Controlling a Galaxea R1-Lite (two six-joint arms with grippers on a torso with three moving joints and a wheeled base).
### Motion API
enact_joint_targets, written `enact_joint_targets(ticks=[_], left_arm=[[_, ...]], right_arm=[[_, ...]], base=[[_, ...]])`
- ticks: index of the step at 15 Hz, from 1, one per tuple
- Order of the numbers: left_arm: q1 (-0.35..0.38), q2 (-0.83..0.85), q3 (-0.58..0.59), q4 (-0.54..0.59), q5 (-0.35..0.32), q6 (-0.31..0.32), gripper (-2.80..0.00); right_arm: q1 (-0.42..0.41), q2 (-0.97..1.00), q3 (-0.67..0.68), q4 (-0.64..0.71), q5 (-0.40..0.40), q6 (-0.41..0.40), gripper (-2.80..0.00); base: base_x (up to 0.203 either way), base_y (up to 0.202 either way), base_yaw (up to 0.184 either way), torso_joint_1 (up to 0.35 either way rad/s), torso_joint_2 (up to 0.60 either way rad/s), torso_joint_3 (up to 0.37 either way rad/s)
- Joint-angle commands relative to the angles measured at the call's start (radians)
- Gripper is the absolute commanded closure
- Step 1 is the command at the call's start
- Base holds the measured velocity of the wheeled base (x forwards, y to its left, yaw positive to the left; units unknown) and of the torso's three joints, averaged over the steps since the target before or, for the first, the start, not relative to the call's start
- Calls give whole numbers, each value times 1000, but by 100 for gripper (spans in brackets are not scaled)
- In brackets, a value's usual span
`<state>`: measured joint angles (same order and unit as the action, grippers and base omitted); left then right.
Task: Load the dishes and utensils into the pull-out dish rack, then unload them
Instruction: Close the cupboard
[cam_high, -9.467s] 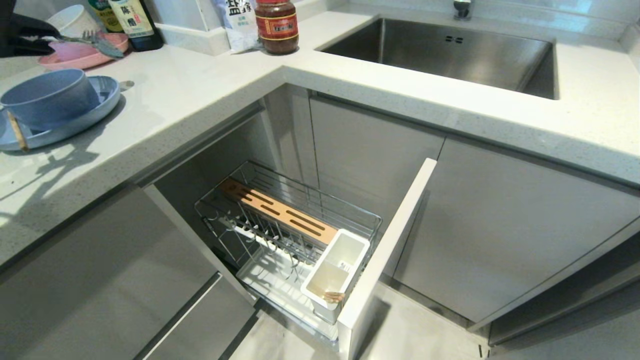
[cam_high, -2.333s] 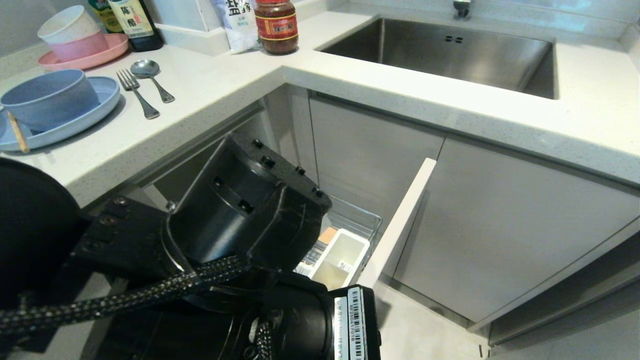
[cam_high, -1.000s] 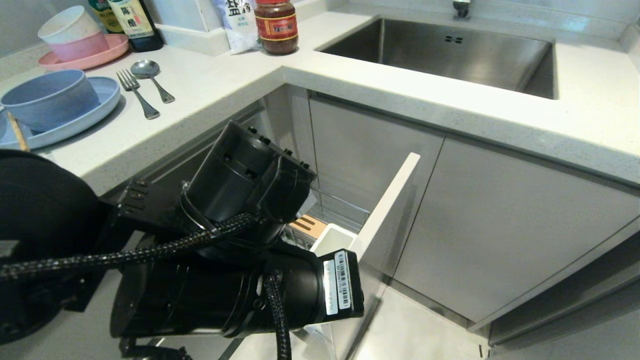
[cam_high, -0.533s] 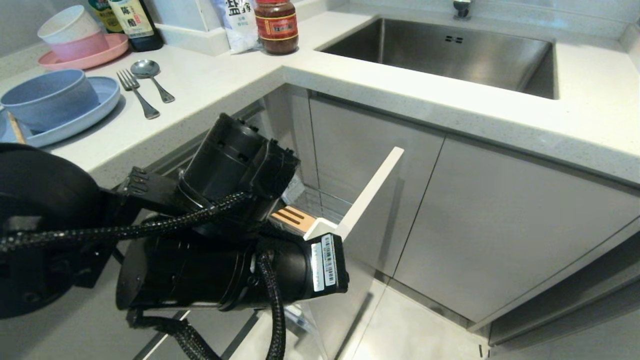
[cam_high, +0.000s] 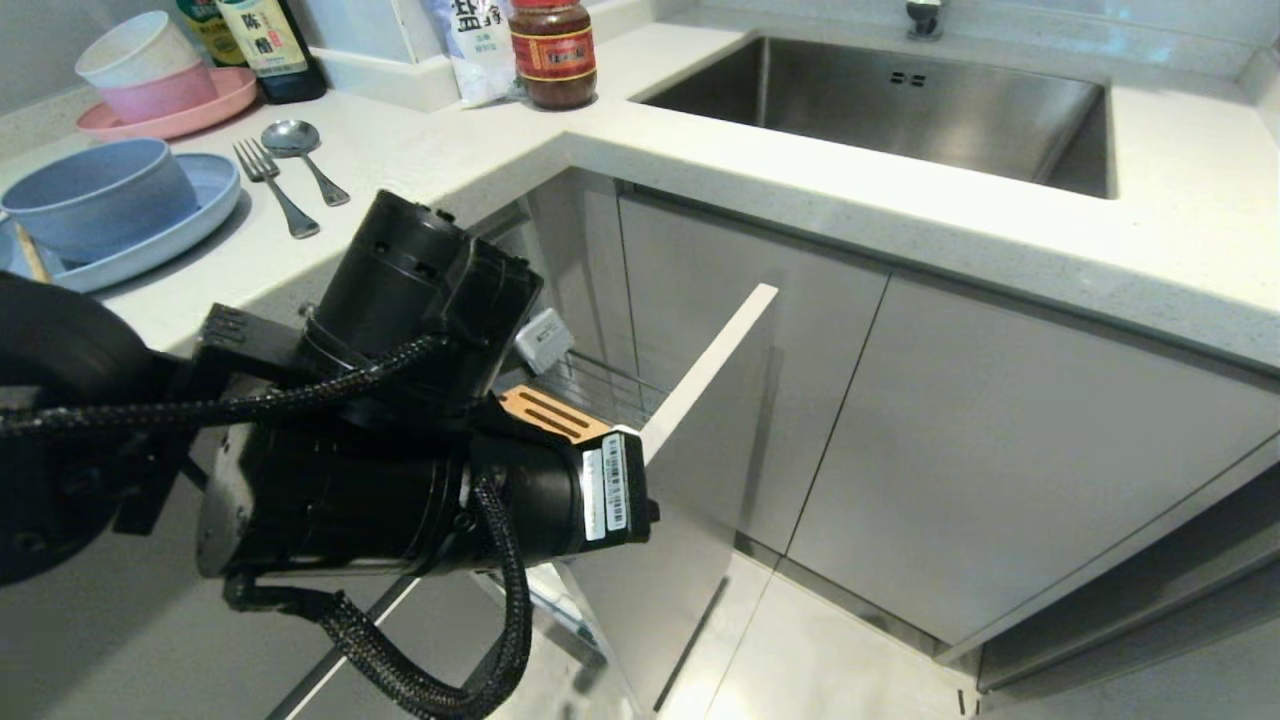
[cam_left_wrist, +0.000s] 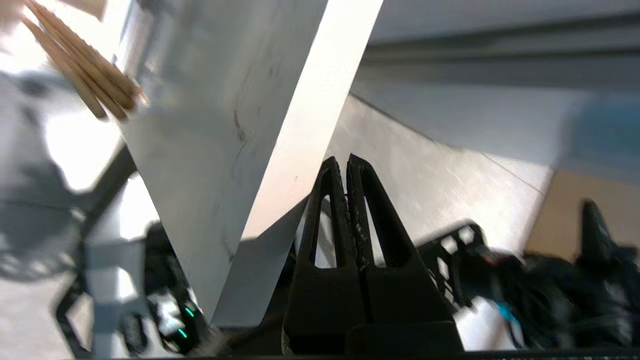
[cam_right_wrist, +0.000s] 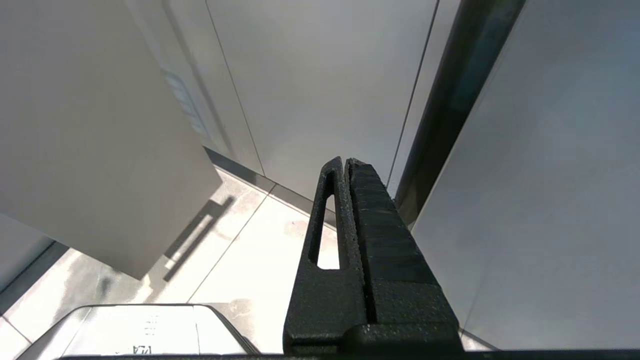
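- The black left arm (cam_high: 400, 440) is filling the lower left of the head view, reaching down in front of the pull-out dish rack (cam_high: 600, 390), a chrome wire basket with a slotted wooden strip (cam_high: 548, 412) and a narrow pale-grey front panel (cam_high: 700, 370).
- The left gripper (cam_left_wrist: 346, 165) is showing in the left wrist view with its 2 black fingers pressed together and nothing between them; its tips are lying just beside the pale edge of the front panel, and whether they are touching it I cannot tell.
- The rack is standing only partly out of the cabinet at the middle of the head view, most of it hidden behind the arm.
- A bundle of light wooden chopsticks (cam_left_wrist: 82, 75) is showing blurred at the upper left of the left wrist view.
- The smaller, deep, matte blue-grey bowl (cam_high: 95, 195) is sitting on the wide, shallow light-blue round plate (cam_high: 200, 200) at the upper left of the head view, on the pale speckled counter (cam_high: 420, 150).
- The slim silver metal fork (cam_high: 272, 185) and the silver metal spoon (cam_high: 300, 150) are lying side by side just right of the plate.
- The right gripper (cam_right_wrist: 345, 167) is hanging with its fingers closed and empty, near plain grey cabinet doors (cam_right_wrist: 310, 85) above the pale floor.
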<state>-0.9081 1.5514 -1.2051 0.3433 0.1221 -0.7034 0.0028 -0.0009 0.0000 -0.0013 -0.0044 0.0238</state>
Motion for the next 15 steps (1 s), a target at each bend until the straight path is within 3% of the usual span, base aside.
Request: enact_joint_targets(ticks=[1,15], left_arm=[[29,-11,1,-18,37,18,0],[204,47,-2,-118,245,193,0]], right_arm=[[0,-4,2,0,0,0,0],[0,-4,2,0,0,-1,0]], base=[[0,0,0,0,0,0],[0,0,0,0,0,0]])
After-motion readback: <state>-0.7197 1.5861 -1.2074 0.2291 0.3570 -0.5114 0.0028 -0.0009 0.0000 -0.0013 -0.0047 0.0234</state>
